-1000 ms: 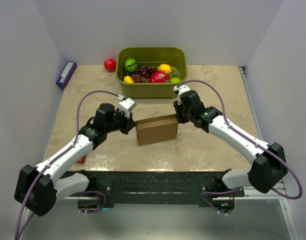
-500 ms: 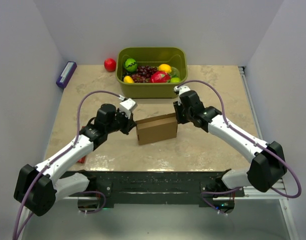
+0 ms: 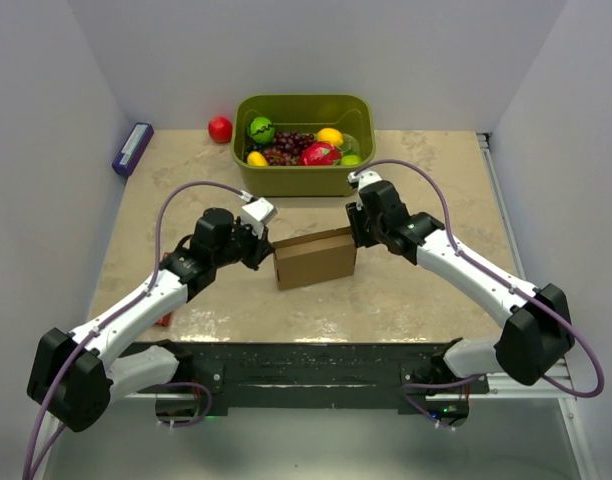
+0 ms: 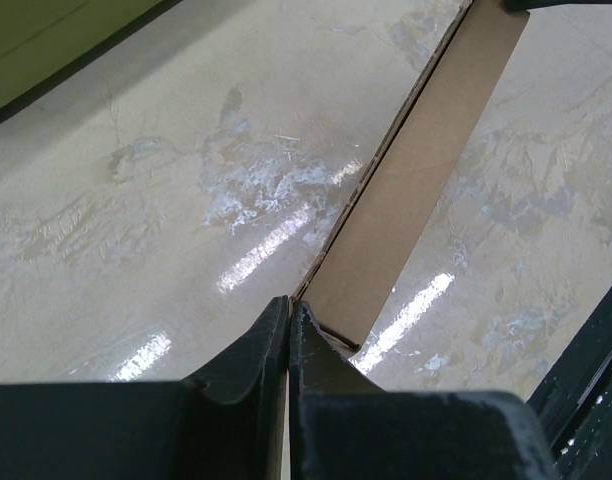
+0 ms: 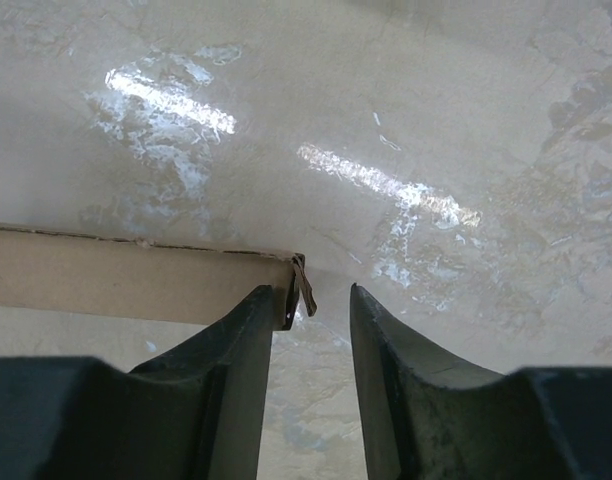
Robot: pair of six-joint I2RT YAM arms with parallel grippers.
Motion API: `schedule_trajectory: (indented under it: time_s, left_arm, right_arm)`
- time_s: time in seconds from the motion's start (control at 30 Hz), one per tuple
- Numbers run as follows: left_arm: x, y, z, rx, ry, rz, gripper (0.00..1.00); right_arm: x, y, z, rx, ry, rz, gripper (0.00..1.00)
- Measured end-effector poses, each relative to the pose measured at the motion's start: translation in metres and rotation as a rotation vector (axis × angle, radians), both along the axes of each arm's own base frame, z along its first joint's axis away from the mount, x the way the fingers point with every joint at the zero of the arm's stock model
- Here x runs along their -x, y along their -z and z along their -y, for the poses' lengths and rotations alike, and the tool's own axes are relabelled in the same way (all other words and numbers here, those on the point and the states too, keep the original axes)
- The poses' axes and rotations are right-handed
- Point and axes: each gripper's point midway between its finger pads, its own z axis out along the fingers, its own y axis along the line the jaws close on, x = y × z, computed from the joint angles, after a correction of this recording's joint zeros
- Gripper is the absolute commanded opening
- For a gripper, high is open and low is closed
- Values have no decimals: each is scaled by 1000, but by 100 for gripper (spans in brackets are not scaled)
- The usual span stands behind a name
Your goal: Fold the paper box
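Two grippers are posted at opposite ends of the paper box (image 3: 314,258), which stands between them. The left gripper (image 4: 289,305) is pinched nearly closed on the box's end edge. The right gripper (image 5: 314,300) is parted and holds nothing, with a loose corner tab standing between its fingers. A green tub (image 3: 304,182) is seen beyond both fingertips. The thin card could be buckled or dragged sideways if the pinch slips.

Matt cardboard box (image 3: 314,262); glossy, prob. stone table (image 3: 416,290)

Bright even light, with white glare patches on the glossy table (image 4: 106,270).
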Motion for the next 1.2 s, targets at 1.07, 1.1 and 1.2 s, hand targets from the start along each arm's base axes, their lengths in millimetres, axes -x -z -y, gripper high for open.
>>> schedule_trajectory:
  time_s: [1.07,1.1,1.2]
  left_arm:
    - [-1,1,-1,-23,-15,15,0]
    - [-1,1,-1,-24,-15,15,0]
    - [-1,1,-1,-26,-18,15,0]
  right_arm:
    - [-2,-4,-11,-50,-28,5,0]
    - [-2,-4,-11,-56,-24,2,0]
    - [-1,-5,-11,-72,-7,-4,0]
